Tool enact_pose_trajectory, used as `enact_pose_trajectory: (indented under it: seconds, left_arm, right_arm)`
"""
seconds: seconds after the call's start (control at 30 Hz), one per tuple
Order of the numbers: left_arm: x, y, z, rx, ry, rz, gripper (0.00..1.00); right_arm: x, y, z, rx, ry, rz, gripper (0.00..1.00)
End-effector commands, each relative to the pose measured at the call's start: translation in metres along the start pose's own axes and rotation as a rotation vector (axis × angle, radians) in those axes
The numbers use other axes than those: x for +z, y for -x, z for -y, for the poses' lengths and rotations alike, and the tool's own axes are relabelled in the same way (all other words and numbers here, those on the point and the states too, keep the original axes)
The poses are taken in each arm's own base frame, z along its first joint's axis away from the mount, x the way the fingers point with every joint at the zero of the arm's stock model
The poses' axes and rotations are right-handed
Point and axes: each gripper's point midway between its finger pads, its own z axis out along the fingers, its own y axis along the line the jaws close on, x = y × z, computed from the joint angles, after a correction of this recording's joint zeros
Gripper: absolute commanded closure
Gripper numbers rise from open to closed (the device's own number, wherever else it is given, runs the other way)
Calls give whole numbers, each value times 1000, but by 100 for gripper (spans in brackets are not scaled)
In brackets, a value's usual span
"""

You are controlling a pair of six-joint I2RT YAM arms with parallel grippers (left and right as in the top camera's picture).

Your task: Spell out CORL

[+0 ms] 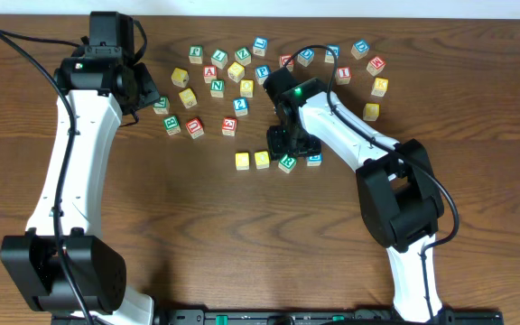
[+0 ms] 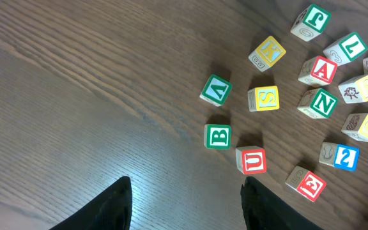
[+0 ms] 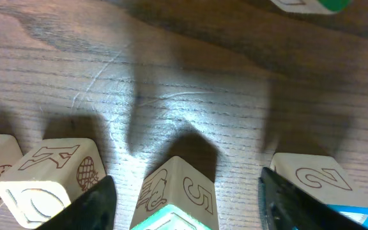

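The right gripper (image 3: 185,184) stands spread around the skewed R (image 3: 177,191); the left gripper (image 2: 187,207) is spread, empty. On withdrawal, a finger could clip R or the neighbouring L (image 3: 312,182).

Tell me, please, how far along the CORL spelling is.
Done: two yellow-topped wooden cubes, a green-lettered white cube and a blue-lettered cube form a row. In hand: right gripper open astride the green one, which sits askew. Left: probably straightening it and withdrawing.
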Motion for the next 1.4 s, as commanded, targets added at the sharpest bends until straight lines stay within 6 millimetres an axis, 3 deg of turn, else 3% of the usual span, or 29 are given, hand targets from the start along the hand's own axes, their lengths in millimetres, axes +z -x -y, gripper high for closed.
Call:
enact_pose_trajectory:
  seconds: [0.0,0.33,0.67,0.93,1.13,1.37]
  left_arm:
    - [2,0,-3,-8,16,-2,46]
    - [2,-1,-3,-7,16,-3,46]
    - [2,-1,-3,-7,16,-3,46]
    - [2,-1,-3,-7,16,-3,46]
    - [2,-1,-3,-7,16,-3,46]
    - [2,-1,-3,-7,16,-3,46]
  right_arm:
    - [-11,11,0,2,8,33,39]
    - [-29,15,-3,-50,8,36,47]
    - [-34,-19,-1,-45,22,-110,44]
    - [-35,-23,7,-46,-21,-125,60]
    - [-36,-26,21,-49,-96,-130,62]
    - [-35,-28,22,-49,-102,-139,66]
